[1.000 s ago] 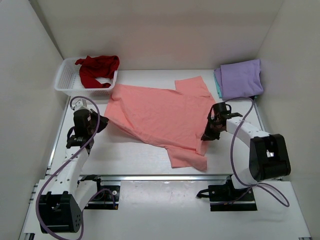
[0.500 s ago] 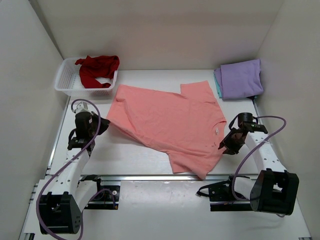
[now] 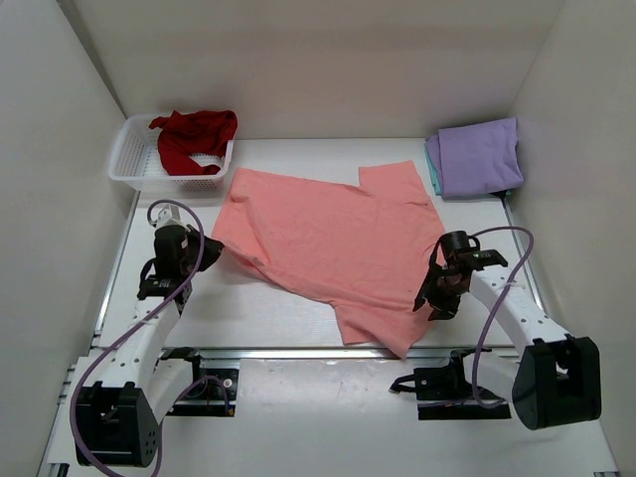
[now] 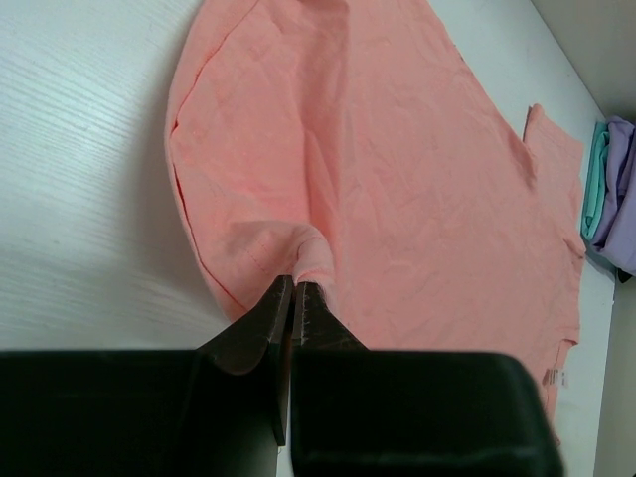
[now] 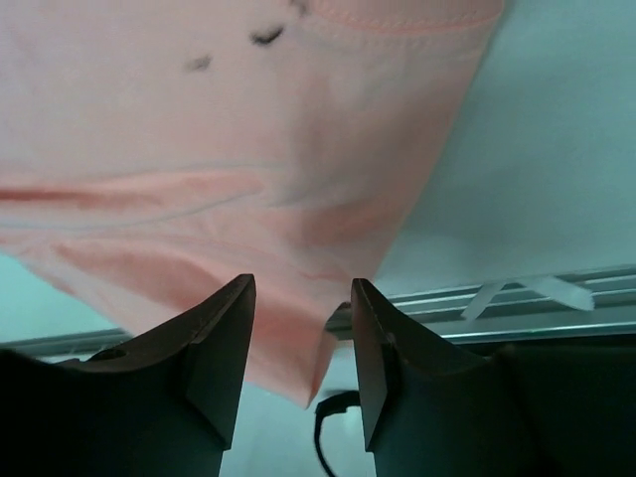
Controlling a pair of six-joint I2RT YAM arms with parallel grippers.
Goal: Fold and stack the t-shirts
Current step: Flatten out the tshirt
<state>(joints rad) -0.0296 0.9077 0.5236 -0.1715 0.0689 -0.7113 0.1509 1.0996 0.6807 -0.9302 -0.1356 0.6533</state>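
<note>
The salmon-pink t-shirt lies spread over the middle of the table, its near corner hanging over the front rail. My left gripper is shut on a pinch of its left edge; the left wrist view shows the fingers closed on a cloth fold. My right gripper is open over the shirt's right near edge, holding nothing; the right wrist view shows the pink cloth between and beyond the spread fingers. A dark red t-shirt lies in the basket. A folded lavender-purple t-shirt lies on a teal one at back right.
The white lattice basket stands at the back left corner. White walls close in the table on three sides. A metal rail runs along the front edge, with cables and arm bases beyond it.
My right gripper carried the shirt's right side outward to the right, let go of it, and has now come back left over the shirt's right near edge. The left gripper held its pinch.
</note>
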